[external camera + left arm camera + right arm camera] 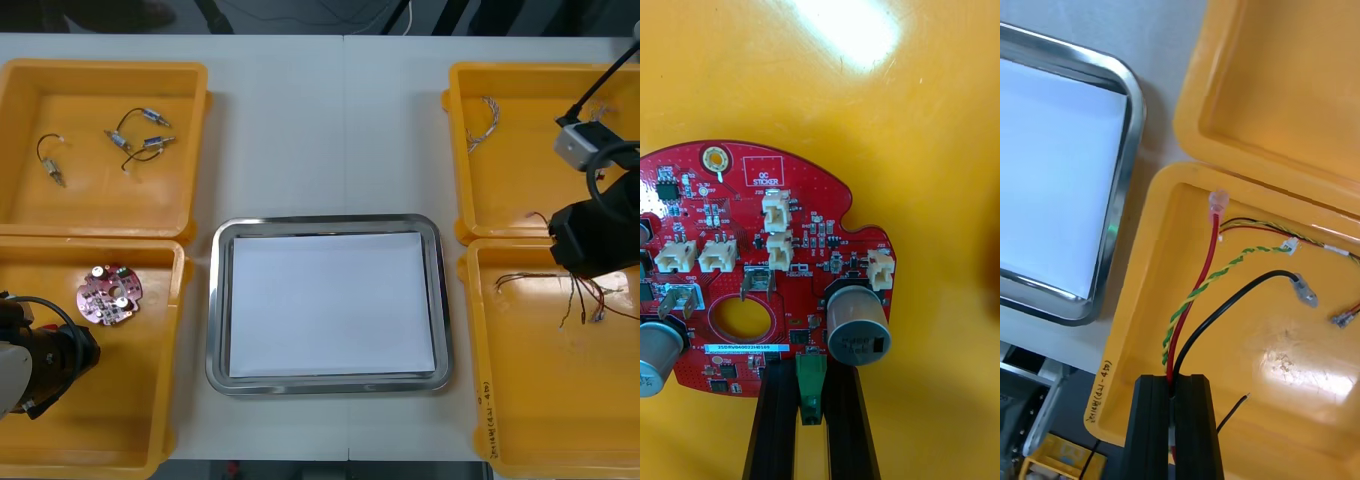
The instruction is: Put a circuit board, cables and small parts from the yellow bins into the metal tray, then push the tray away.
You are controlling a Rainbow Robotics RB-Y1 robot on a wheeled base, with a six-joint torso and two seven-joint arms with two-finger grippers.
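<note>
**Front view.** The metal tray, white inside, sits at lower centre of the frame. Four yellow bins occupy the corners. Small metal parts lie in the upper-left bin. The circuit board lies in the lower-left bin, with the left gripper just below it at the left edge. A thin twisted cable lies in the upper-right bin. The right gripper is at the right edge, over the rim of the lower-right bin, with loose cables below it.

**Right wrist view.** The right gripper is narrow, its fingers closed on the red cable. A green and yellow twisted cable and a black cable run to the same gap. All three hang in the air above the bin; the tray is beside that bin.

**Left wrist view.** The left gripper is narrow, clamped on a green connector at the edge of the circuit board, which lies on the bin floor.
</note>
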